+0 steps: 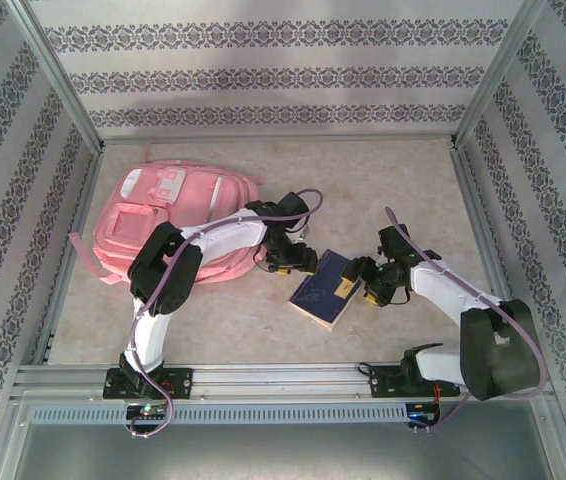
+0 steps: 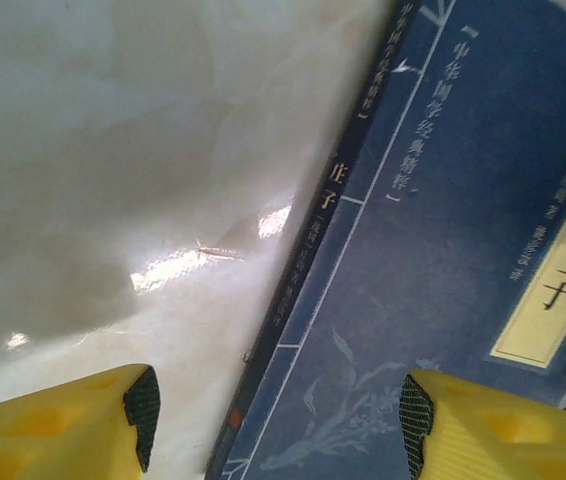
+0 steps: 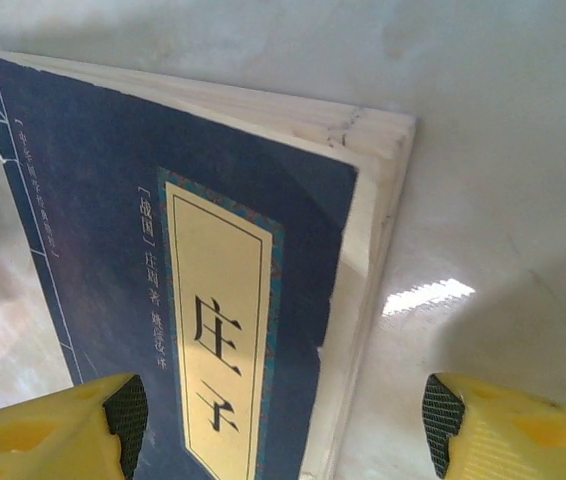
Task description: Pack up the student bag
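The pink student bag (image 1: pixel 178 215) is lying flat on the bench (image 1: pixel 403 190), far left, pockets facing up, its long side running left to right. I cannot tell what is inside. A blue book (image 1: pixel 325 290) is lying nearby. The left tool (image 2: pixel 278 410) and right tool (image 3: pixel 283 410) are hanging spread wide over the book's edges.

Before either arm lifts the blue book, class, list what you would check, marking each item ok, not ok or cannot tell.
1. Left claw open: ok, straddling the book's spine edge.
2. Right claw open: ok, straddling its page edge.
3. Book gripped: not ok, neither claw is shut on it.
4. Book lying on the table: ok.
5. Student bag unzipped for loading: cannot tell.
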Available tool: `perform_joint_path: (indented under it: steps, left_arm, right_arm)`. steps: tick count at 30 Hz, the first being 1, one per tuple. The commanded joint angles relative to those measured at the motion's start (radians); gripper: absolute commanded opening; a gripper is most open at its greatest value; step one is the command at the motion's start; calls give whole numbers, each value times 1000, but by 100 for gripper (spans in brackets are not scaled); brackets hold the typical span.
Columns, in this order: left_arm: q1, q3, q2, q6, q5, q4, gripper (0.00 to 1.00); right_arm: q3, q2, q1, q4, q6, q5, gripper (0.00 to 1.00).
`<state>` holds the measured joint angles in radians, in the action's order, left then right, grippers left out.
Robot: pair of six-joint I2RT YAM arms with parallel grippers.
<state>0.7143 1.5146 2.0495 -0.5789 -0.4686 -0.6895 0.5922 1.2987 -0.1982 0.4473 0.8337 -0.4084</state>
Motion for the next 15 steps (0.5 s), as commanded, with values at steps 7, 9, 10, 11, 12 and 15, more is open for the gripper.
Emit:
perform_joint_path:
  steps: [7, 9, 10, 11, 12, 15]
  left_arm:
    - [30, -32, 52, -38, -67, 66, 60]
    - [37, -38, 61, -41, -76, 72, 59]
    - [40, -39, 63, -39, -76, 73, 58]
    - [43, -43, 62, -40, -75, 75, 57]
    - [45, -46, 61, -41, -75, 77, 56]
    - [48, -53, 58, -41, -68, 79, 54]
  right_arm:
    - [-10, 105, 9, -132, 31, -110, 64]
    - [-2, 112, 9, -130, 26, -117, 61]
    - [3, 110, 9, -124, 22, -121, 59]
    - [8, 104, 7, -116, 18, -121, 58]
    - [11, 95, 6, -110, 18, -122, 57]
    - [26, 58, 3, -85, 12, -124, 53]
